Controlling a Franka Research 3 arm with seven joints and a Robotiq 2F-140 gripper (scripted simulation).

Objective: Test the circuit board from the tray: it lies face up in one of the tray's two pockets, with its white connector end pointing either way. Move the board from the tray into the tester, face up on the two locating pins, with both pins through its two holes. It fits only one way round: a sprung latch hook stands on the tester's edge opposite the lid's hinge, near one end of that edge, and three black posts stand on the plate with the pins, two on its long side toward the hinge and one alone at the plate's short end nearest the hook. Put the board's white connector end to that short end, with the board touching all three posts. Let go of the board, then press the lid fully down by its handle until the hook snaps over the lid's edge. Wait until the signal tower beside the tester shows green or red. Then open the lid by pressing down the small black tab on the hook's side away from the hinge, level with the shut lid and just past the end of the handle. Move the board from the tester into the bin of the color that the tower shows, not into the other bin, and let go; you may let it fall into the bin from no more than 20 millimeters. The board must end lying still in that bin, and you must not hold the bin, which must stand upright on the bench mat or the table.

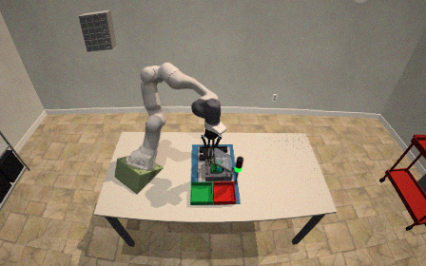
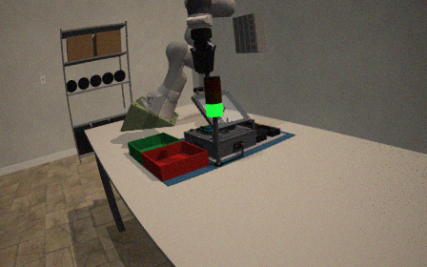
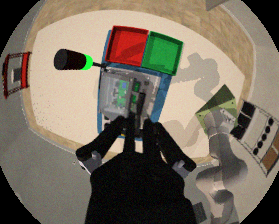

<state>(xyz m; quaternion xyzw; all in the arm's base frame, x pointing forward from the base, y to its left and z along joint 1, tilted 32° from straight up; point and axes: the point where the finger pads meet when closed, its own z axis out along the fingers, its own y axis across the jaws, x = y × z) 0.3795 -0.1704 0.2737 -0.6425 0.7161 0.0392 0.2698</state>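
Observation:
The signal tower (image 1: 238,166) beside the tester shows green; it also shows in the exterior view (image 2: 213,110) and the wrist view (image 3: 73,60). The grey tester (image 2: 220,136) stands on the blue mat with its clear lid (image 2: 223,105) raised. My gripper (image 1: 210,158) hangs straight down over the open tester. Its fingers (image 3: 134,117) are apart and empty, above the green circuit board (image 3: 129,92) on the tester's plate. In the exterior view the tower hides the fingertips. The green bin (image 1: 202,193) and the red bin (image 1: 224,192) stand side by side at the mat's near end, both empty.
The black tray (image 2: 267,130) lies on the mat behind the tester. The arm's green base block (image 1: 136,172) stands to the left on the table. A shelf unit (image 2: 96,81) stands by the wall and a red cart (image 1: 424,182) stands at the right.

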